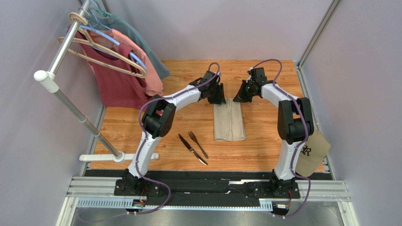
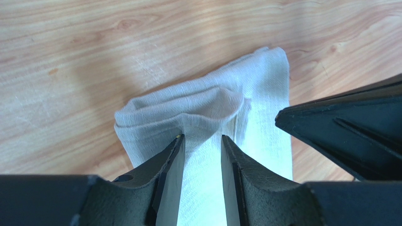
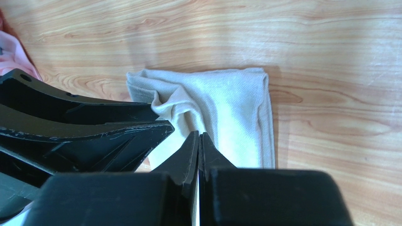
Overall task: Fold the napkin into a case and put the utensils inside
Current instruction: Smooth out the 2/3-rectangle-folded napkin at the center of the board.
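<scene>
The beige napkin [image 1: 229, 121] lies as a narrow folded strip in the middle of the wooden table. Both grippers are at its far end. My left gripper [image 1: 218, 96] [image 2: 203, 137] stands open, a raised ridge of napkin [image 2: 255, 84] showing in the gap between its jaws. My right gripper [image 1: 240, 96] [image 3: 198, 134] is shut, and creases in the napkin [image 3: 226, 103] run up to its closed tips. A dark fork [image 1: 198, 143] and a dark knife [image 1: 192, 149] lie side by side, left of the napkin and nearer the arm bases.
Red and pink shirts [image 1: 122, 70] hang on a metal rack [image 1: 71, 101] at the left. A tan cap [image 1: 312, 153] sits at the table's right edge, by the right arm. Grey walls close in the table on three sides.
</scene>
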